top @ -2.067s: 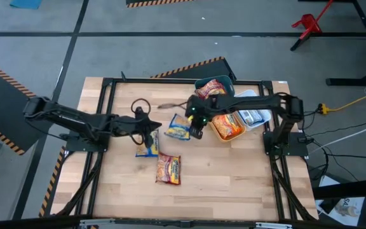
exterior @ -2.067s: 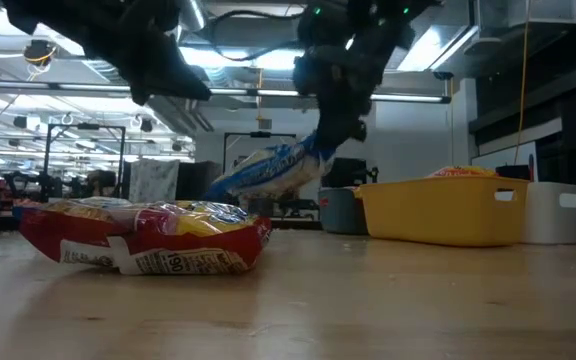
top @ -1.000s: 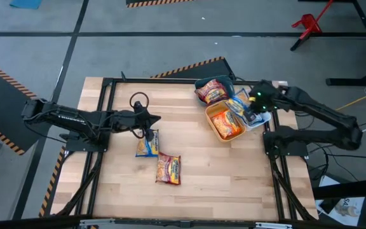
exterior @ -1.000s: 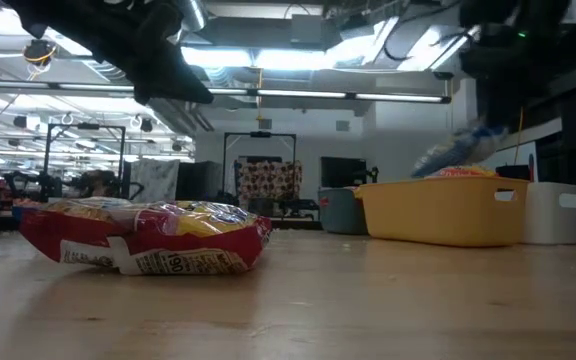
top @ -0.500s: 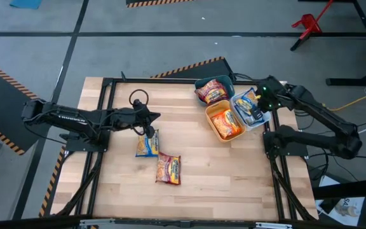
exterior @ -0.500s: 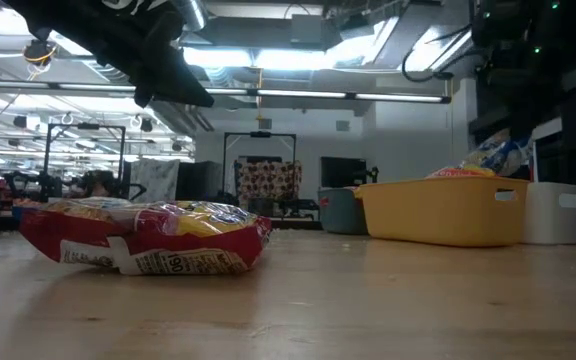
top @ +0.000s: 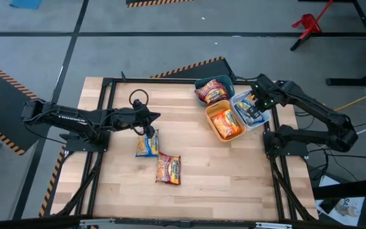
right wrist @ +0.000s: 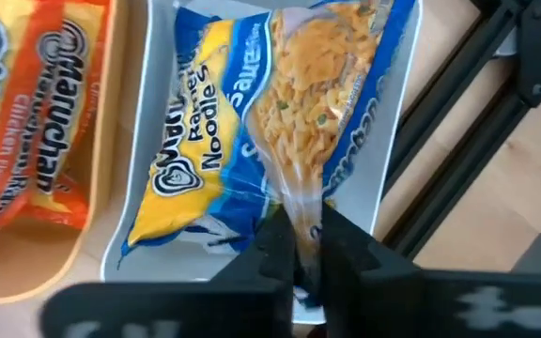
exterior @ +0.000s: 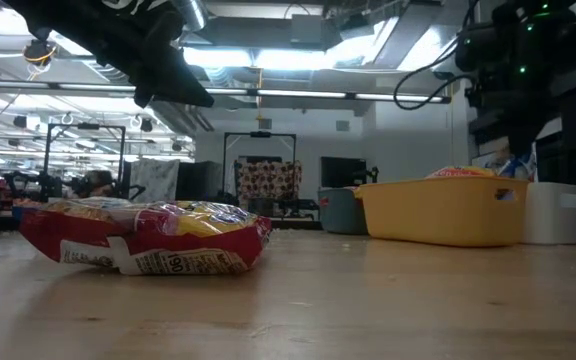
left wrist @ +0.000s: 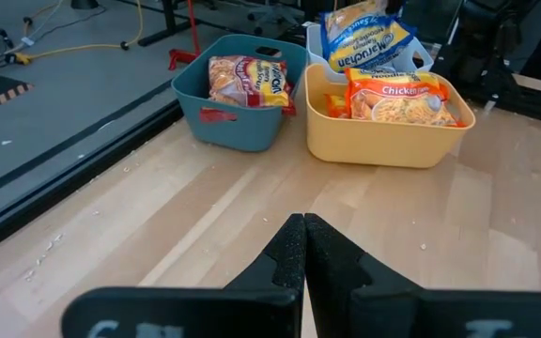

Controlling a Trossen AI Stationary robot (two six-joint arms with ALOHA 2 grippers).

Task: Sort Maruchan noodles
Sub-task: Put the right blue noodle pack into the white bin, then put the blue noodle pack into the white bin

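My right gripper (top: 257,102) is over the white bin (top: 265,118) at the table's far right, shut on a blue-and-yellow noodle packet (right wrist: 252,141) that lies in that bin on another blue packet. My left gripper (left wrist: 304,246) hovers shut and empty, well above a blue-and-yellow packet (top: 147,144) lying flat mid-table. A dark red packet (top: 169,169) lies flat nearer the near edge. Dark red packets (left wrist: 247,79) fill the teal bin, and orange ones (left wrist: 394,97) fill the yellow bin. My right gripper pinches the blue-and-yellow packet by its clear crimped end seam (right wrist: 305,208) between the two fingers (right wrist: 275,246), coming from above. The body of the packet rests in the white bin, spread away from the fingers.
The teal bin (top: 229,81), yellow bin (top: 210,131) and white bin stand close together at the far right corner. A black cable loop (top: 138,102) is attached to my left gripper. The table's near half is bare wood around the red packet.
My right gripper has carried the blue-and-yellow packet from above the open table toward the table's right edge and brought it into the white bin, where it now lies. My left gripper has stayed above the mid-table packet.
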